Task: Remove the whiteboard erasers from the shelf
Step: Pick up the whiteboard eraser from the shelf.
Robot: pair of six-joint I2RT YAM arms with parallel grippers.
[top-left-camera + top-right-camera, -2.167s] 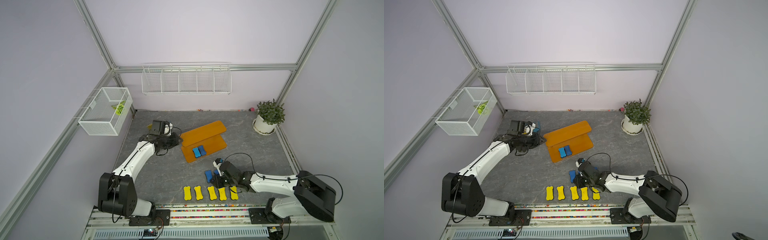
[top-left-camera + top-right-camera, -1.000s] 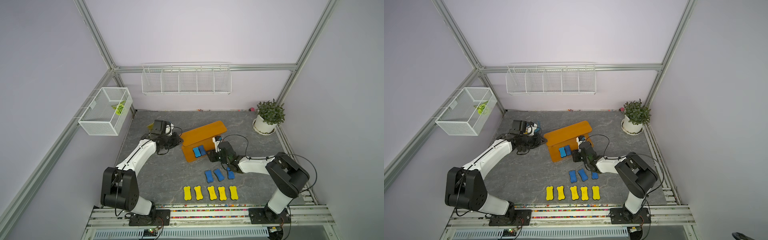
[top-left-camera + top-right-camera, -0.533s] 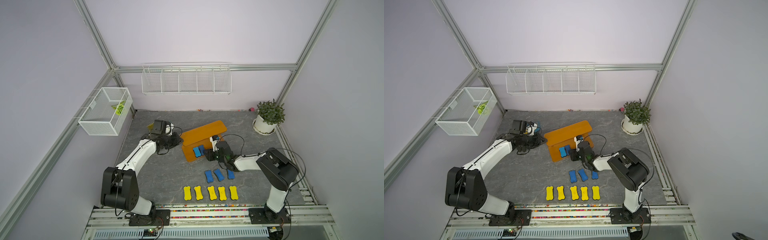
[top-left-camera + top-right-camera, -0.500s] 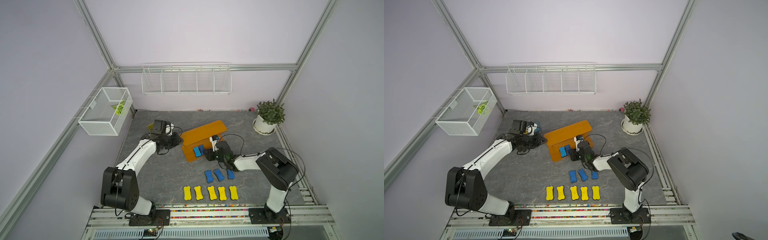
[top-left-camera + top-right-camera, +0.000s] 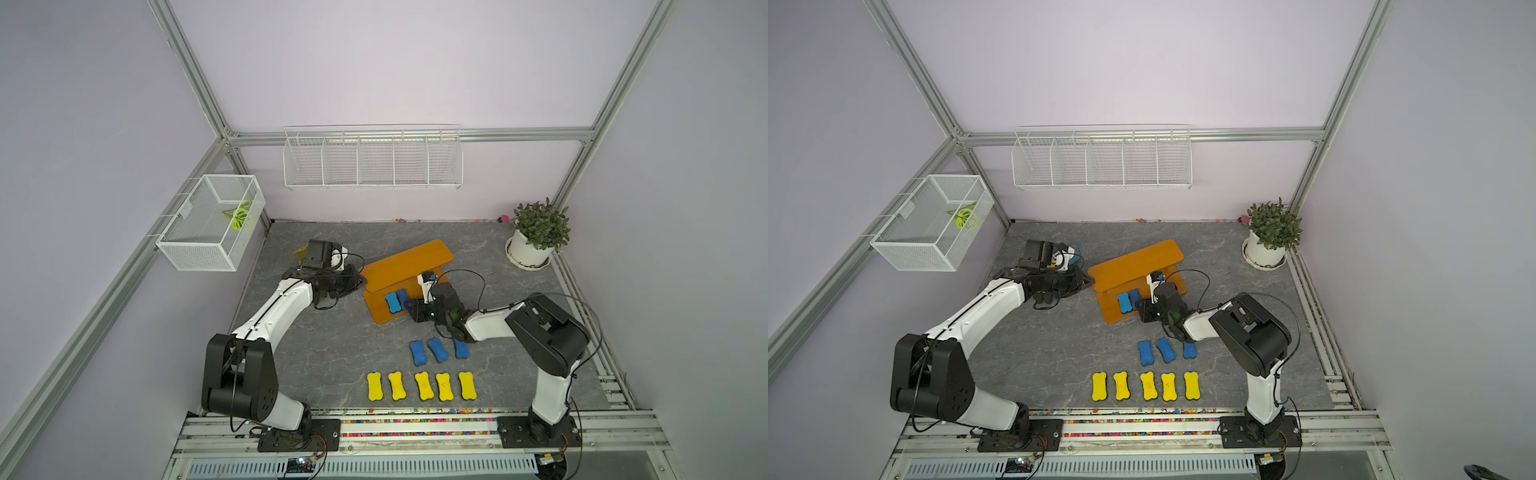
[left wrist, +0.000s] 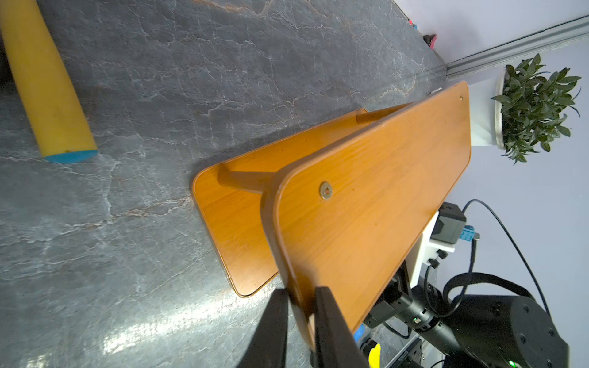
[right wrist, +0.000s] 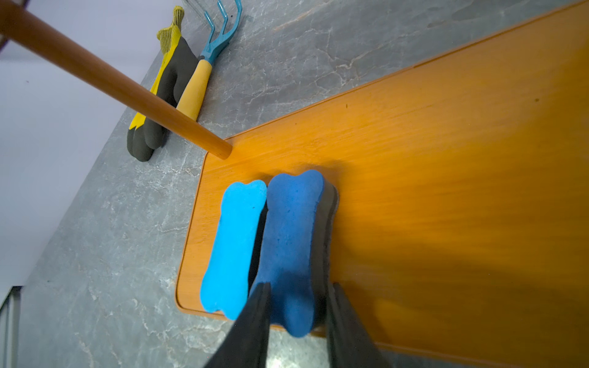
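Note:
The shelf (image 5: 409,262) (image 5: 1138,257) stands mid-table. My left gripper (image 6: 301,291) (image 5: 360,282) is shut on the edge of its upper board (image 6: 382,191). Two blue whiteboard erasers lie side by side at the end of the lower board (image 7: 446,159). My right gripper (image 7: 299,286) (image 5: 411,309) has a finger pressed on each side of the darker one (image 7: 290,229), which still rests on the board. The lighter one (image 7: 234,242) lies free beside it. Three blue erasers (image 5: 437,348) and a row of several yellow ones (image 5: 422,385) lie on the table in front.
A potted plant (image 5: 536,241) stands at the back right. A wire rack (image 5: 372,160) hangs on the back wall and a wire basket (image 5: 212,222) on the left wall. A glove (image 7: 165,95) and a hand rake (image 7: 204,82) lie beyond the shelf, near my left arm.
My right arm left a third blue eraser on the table, swung back to the shelf, and its jaws narrowed round the darker blue eraser. My left arm has stayed put.

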